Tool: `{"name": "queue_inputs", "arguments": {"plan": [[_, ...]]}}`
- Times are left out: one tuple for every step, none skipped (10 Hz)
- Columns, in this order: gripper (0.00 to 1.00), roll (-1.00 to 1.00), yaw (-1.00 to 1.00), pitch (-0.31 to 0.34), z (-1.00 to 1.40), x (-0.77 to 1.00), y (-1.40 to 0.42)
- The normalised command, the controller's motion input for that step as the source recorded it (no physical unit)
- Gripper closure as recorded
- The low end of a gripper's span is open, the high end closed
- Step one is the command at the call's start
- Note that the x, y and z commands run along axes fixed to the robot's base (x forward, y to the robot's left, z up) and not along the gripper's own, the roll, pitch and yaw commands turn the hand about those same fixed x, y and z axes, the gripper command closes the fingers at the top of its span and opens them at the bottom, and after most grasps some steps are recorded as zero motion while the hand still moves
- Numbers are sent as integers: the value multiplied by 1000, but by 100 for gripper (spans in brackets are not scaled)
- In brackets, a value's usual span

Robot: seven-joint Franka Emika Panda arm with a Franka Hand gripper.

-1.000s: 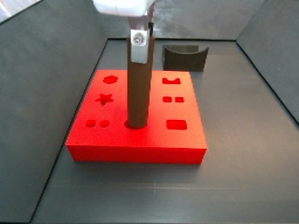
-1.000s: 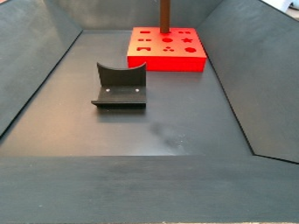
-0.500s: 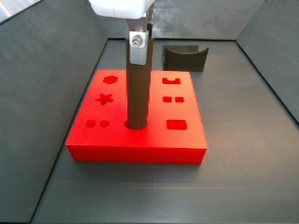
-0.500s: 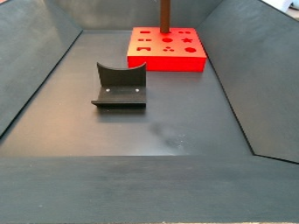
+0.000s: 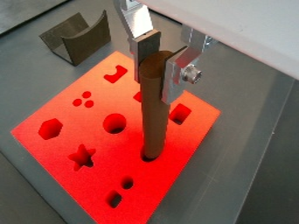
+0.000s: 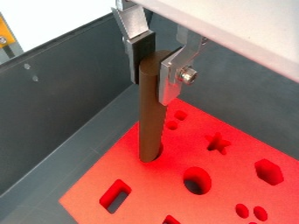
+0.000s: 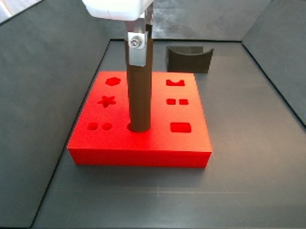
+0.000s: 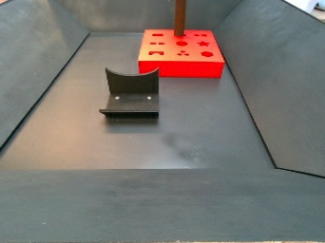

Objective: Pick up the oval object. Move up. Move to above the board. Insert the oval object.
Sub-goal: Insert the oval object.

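The oval object point(image 5: 152, 114), a tall brown peg, stands upright with its lower end in a hole of the red board point(image 5: 193, 140). It shows in both wrist views point(image 6: 149, 114) and in both side views point(image 7: 139, 98) point(image 8: 180, 14). My gripper point(image 5: 158, 59) is above the board and shut on the peg's top end, one silver finger on each side point(image 6: 156, 66). In a side view the gripper point(image 7: 138, 52) hangs over the board's point(image 7: 143, 154) middle. The far side view shows only the peg on the board point(image 8: 203, 66); the gripper is out of frame there.
The dark fixture point(image 7: 189, 58) stands on the grey floor behind the board; it also shows in a wrist view point(image 5: 73, 39) and mid-floor in a side view point(image 8: 129, 93). Sloping grey walls enclose the floor. The board's other cutouts (star, hexagon, circles, squares) are open.
The gripper's white body has shifted slightly left in the side view. The peg's lower end has stayed in the same hole.
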Motion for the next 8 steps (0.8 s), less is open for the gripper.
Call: {"name": "queue_inputs", "arguments": {"plan": [[100,0,0,0,-69,-123,3],[100,0,0,0,-49,-129,23],[100,0,-6,0,-9,-131,29],[100,0,-6,0,0,-69,0],[100,47,-60,57,20,0,0],[100,114,-306,136,49,143,0],[100,120,-340,191,63,109,0],[100,71,-226,207,100,34,0]]}}
